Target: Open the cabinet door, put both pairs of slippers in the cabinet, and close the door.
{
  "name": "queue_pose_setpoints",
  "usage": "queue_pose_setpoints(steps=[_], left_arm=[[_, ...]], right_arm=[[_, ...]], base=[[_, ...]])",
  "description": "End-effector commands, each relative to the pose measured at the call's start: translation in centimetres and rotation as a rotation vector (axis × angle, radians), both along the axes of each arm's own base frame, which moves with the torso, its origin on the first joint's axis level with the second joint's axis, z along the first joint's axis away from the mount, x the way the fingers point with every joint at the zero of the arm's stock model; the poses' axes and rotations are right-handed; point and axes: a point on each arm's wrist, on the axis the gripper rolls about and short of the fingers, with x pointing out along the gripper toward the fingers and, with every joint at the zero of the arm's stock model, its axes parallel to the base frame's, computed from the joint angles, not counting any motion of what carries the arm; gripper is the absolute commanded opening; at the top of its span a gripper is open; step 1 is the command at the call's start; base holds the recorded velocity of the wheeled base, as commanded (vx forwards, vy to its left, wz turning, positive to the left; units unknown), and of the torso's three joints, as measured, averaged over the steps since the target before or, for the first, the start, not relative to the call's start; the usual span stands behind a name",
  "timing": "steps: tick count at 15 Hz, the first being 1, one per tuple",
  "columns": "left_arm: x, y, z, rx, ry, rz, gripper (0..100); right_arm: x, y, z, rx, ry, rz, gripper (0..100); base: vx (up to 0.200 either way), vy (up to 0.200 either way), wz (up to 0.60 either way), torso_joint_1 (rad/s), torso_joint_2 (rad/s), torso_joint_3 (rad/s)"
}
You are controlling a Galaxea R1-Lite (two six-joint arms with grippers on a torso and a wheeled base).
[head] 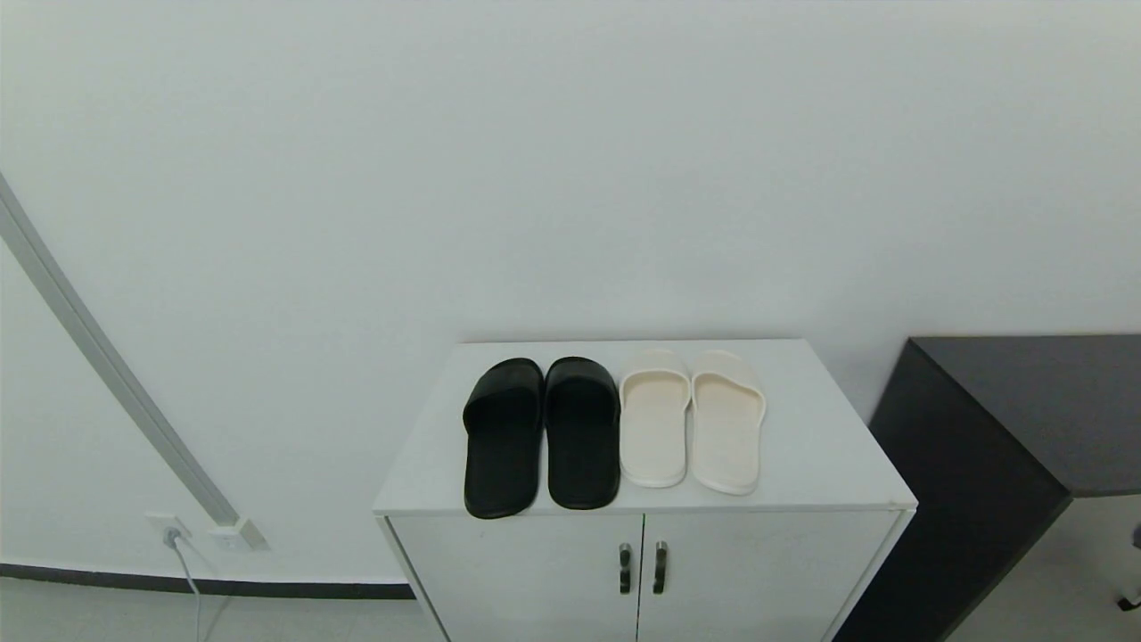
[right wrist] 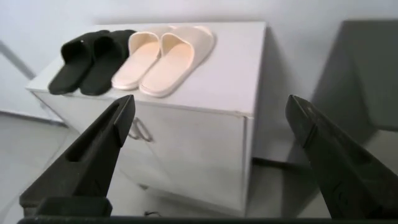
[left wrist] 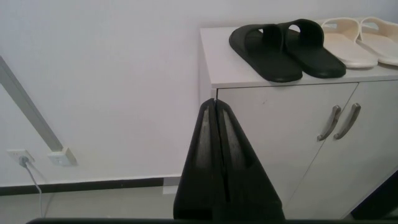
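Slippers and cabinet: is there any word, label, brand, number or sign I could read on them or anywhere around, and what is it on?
None: no readable text in any view.
Black slippers: no print visible.
White slippers: no print visible.
Cabinet and its door handles: no label or number visible.
Wall socket: too small to tell whether it bears any marking.

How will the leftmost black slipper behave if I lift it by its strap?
The black slipper looks like moulded foam or rubber, so probably light and somewhat bendy; the sole may droop from the strap. Its matte surface should grip well. Its heel slightly overhangs the cabinet top, so a push could tip it off.
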Motion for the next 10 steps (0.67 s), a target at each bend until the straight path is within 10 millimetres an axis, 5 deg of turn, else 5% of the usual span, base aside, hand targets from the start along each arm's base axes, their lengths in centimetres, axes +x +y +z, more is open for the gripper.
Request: queue_pose_setpoints(steps=[1,5,10], left_arm=[[0.0,0.0,0.0,0.001,0.001,0.001,0],[0.0,0.0,0.0,0.008,0.001,0.001,0],[0.0,0.0,0.0,0.008,0.001,-0.001,0]], right_arm=[[5.9,6.0,2.2,0.034,0.119,0.127,100],[8.1,13.4,3.8,0.036,0.143,0.144,100],[13.2,19.1,2.6,0.084,0.135,0.064,100]], base=[[0.0,0.0,0.0,0.0,0.0,0.0],[0.0,0.0,0.0,0.0,0.0,0.0],[0.0,0.0,0.0,0.0,0.0,0.0]])
